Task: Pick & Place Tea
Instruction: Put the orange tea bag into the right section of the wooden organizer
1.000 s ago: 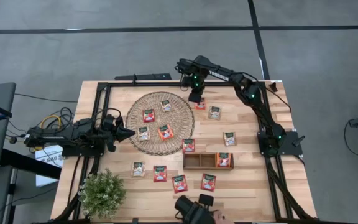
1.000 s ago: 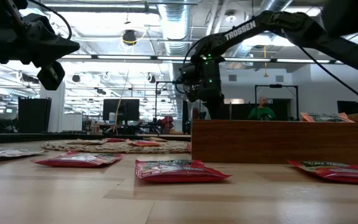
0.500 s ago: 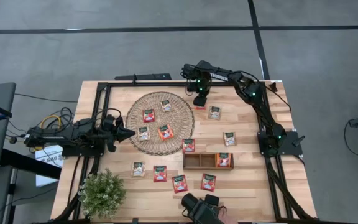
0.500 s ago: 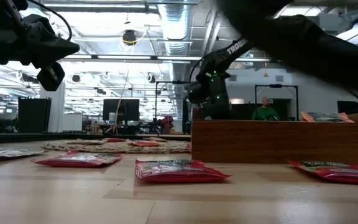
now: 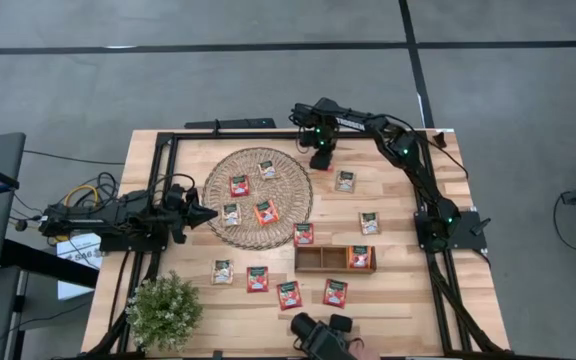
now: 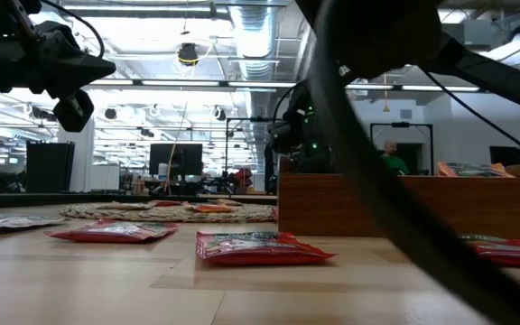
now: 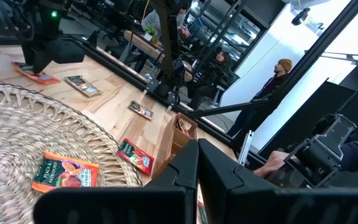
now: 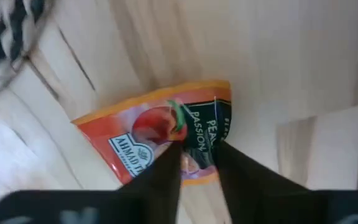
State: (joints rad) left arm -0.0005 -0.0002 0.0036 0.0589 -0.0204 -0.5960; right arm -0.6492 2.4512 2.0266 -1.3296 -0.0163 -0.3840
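Twelve tea sachets show plainly from above, and one more lies under the right gripper (image 5: 320, 160). Four sit on the wicker mat (image 5: 288, 195): a red one (image 5: 239, 185), a beige one (image 5: 267, 169), another beige one (image 5: 231, 213) and an orange one (image 5: 265, 212). Two beige ones (image 5: 345, 181) (image 5: 370, 222) lie on the bare table (image 5: 408, 290) to the right of the mat. A red one (image 5: 303, 234) lies just beside the far side of the wooden tray (image 5: 313, 260). One sachet (image 5: 360, 257) rests in the tray's right compartment. Four more (image 5: 222, 271) (image 5: 257, 279) (image 5: 289, 294) (image 5: 335, 292) make a row along the near edge, close to the potted plant (image 5: 165, 310).

My right arm reaches across to the far edge of the table, with its gripper low over the boards just beyond the mat's far right rim. In its wrist view the orange sachet (image 8: 154, 124) lies flat on the wood. The fingers (image 8: 166, 171) stand a narrow gap apart with the sachet's near edge between them. I cannot tell whether they actually pinch it or only straddle it.

My left gripper (image 5: 208, 213) waits at the mat's left edge, above the table, its fingers (image 7: 185, 168) pressed together on nothing.
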